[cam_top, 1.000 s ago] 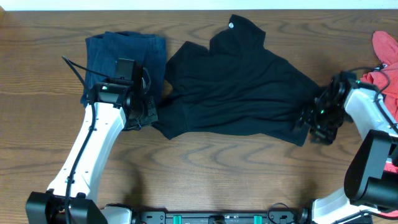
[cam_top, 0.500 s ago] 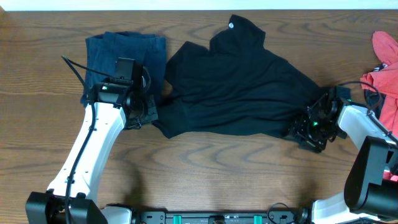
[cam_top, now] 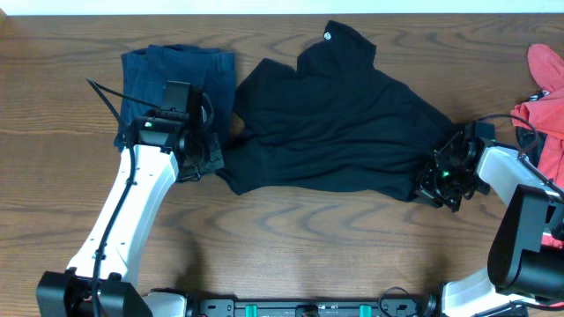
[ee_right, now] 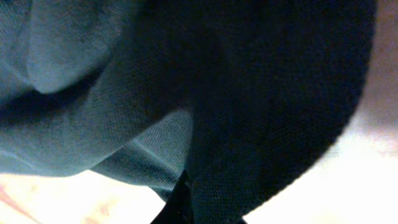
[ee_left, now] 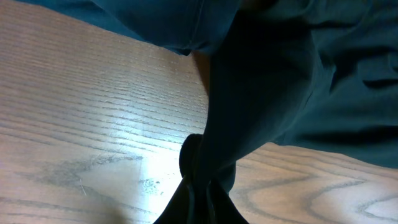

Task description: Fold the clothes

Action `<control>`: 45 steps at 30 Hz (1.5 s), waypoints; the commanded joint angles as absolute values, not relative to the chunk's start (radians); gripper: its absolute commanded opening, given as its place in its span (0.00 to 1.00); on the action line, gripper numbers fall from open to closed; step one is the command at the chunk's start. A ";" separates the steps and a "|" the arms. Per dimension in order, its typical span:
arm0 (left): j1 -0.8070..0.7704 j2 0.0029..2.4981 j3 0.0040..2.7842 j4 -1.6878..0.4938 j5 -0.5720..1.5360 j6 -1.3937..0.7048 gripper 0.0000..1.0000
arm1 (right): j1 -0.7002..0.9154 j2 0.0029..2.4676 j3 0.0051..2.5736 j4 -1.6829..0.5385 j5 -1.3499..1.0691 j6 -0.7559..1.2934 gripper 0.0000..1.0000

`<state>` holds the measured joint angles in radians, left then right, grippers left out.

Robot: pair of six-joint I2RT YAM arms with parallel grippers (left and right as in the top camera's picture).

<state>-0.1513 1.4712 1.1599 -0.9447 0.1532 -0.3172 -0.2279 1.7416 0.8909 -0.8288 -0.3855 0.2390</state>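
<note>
— Well, where's your black garment (cam_top: 335,123)?
— On the table (cam_top: 300,238). Your left gripper (cam_top: 210,158) clamps its left edge, your right gripper (cam_top: 432,187) its right corner. The shorts (cam_top: 167,75) crowd the left gripper; red pieces (cam_top: 545,88) lie far right.

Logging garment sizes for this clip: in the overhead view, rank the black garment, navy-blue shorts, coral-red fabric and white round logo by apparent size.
1. Long black fabric garment
2. Navy-blue fabric shorts
3. Coral-red fabric, cut off at the frame edge, so unsure against the shorts
4. Small white round logo
</note>
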 commanded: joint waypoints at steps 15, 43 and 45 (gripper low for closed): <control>-0.147 1.470 1.163 -1.009 0.149 -0.266 0.06 | -0.461 1.396 1.262 -1.146 -0.232 0.197 0.01; -0.147 0.974 1.357 -0.965 0.274 -0.123 0.06 | -0.459 1.276 1.394 -1.128 -0.531 0.052 0.01; -0.147 0.934 1.486 -0.963 0.257 -0.112 0.06 | -0.460 1.243 1.494 -1.170 -0.522 0.072 0.01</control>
